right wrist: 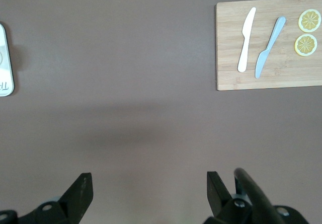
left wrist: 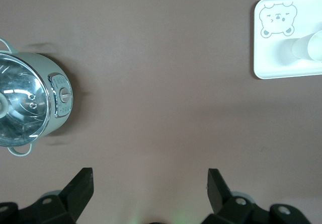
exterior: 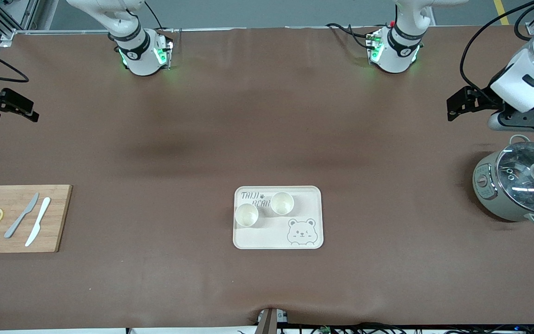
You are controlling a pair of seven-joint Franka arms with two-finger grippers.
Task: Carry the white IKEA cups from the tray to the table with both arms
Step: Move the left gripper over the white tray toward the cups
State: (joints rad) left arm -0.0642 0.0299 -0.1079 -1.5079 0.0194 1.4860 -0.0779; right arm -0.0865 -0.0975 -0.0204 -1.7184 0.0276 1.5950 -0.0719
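While both white IKEA cups [exterior: 264,209] stand on the tray [exterior: 304,197] at mid-table, the left gripper [exterior: 452,109] and right gripper [exterior: 28,111] are held spread, empty, at opposite table ends, the left one nearer the tray.

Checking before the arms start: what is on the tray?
Two white cups stand upright on the tray, partly covering its lettering. What lies under them is hidden.
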